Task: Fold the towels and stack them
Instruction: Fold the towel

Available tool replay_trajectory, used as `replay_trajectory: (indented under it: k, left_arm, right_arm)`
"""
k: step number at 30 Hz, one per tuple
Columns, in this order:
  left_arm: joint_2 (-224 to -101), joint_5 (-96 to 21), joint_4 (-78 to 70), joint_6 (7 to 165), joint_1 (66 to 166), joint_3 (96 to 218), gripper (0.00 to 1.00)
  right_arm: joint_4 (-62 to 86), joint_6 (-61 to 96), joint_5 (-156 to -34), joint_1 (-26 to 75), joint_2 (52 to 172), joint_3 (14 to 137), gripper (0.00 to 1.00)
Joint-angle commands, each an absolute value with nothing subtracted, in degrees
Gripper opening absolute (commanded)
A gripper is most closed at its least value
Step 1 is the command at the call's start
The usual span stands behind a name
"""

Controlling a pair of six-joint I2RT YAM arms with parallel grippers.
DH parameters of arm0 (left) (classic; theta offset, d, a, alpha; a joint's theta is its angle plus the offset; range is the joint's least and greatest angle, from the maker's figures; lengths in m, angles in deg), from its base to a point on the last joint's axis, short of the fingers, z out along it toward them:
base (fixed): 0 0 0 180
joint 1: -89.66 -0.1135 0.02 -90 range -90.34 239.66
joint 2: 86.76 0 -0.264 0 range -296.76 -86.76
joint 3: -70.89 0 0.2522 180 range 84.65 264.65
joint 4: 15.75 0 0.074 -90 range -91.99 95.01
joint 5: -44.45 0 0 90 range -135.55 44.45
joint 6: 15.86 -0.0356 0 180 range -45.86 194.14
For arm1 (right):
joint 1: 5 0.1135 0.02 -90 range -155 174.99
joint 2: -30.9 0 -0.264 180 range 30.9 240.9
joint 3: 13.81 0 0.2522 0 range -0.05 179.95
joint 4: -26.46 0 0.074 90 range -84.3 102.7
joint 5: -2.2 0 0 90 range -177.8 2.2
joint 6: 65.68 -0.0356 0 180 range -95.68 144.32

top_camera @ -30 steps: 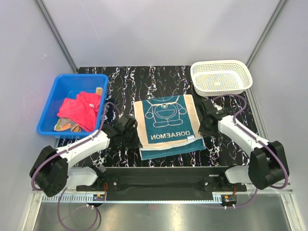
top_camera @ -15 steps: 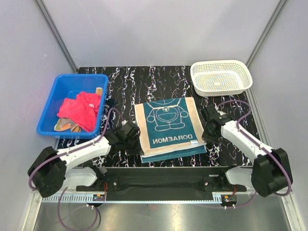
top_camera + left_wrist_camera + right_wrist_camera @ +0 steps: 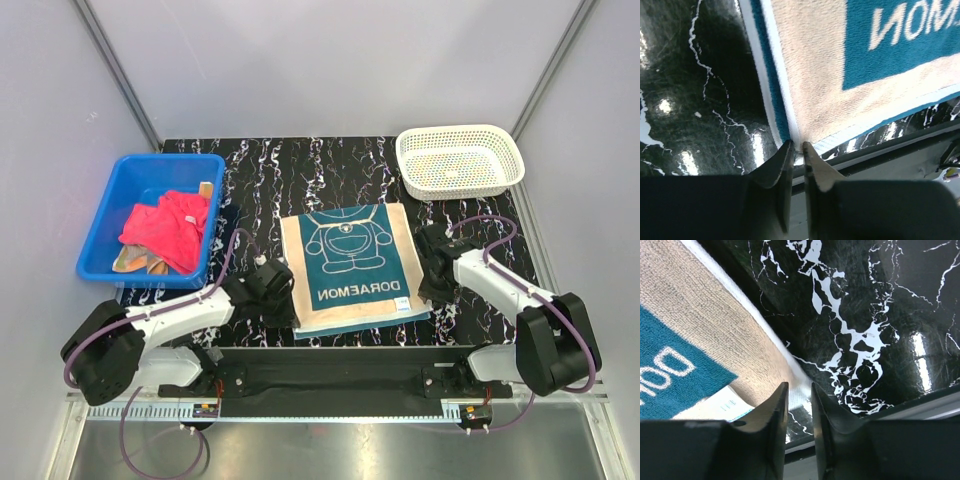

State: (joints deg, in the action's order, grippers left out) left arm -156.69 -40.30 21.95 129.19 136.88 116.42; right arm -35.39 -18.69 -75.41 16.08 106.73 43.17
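Blue bin (image 3: 100, 230) holding the pink-red towel (image 3: 165, 228) over the orange-peach towel (image 3: 135, 263), white basket (image 3: 458, 131) sitting far right, teal towel (image 3: 352, 265) lying folded mid-worktop (image 3: 300, 165), left gripper (image 3: 797, 146) and right gripper (image 3: 799, 385) jaws standing slightly apart at its near corners.

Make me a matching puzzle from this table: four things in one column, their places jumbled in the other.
Things:
1. teal towel
2. pink-red towel
3. white basket
4. left gripper

Places:
A. in the blue bin
B. far right corner of the table
C. at the teal towel's near left corner
D. lying flat on the middle of the table

Pairs: 1-D, 2-A, 3-B, 4-C.
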Motion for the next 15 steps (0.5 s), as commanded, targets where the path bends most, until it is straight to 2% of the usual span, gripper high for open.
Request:
replay_trajectory:
  k: [1, 6, 15]
  left_arm:
    - [-155.41, -43.18, 25.32, 127.93, 137.30, 118.39, 0.18]
    - [-153.03, -45.47, 28.86, 126.79, 137.47, 121.21, 0.29]
    - [-157.77, -43.17, 20.15, 126.96, 138.09, 119.72, 0.31]
  right_arm:
    - [-37.66, -19.98, -74.97, 15.74, 104.56, 45.39, 0.32]
    - [-35.38, -19.45, -76.37, 15.65, 105.33, 46.01, 0.33]
    - [-27.47, -23.14, -81.73, 16.35, 107.89, 38.72, 0.29]
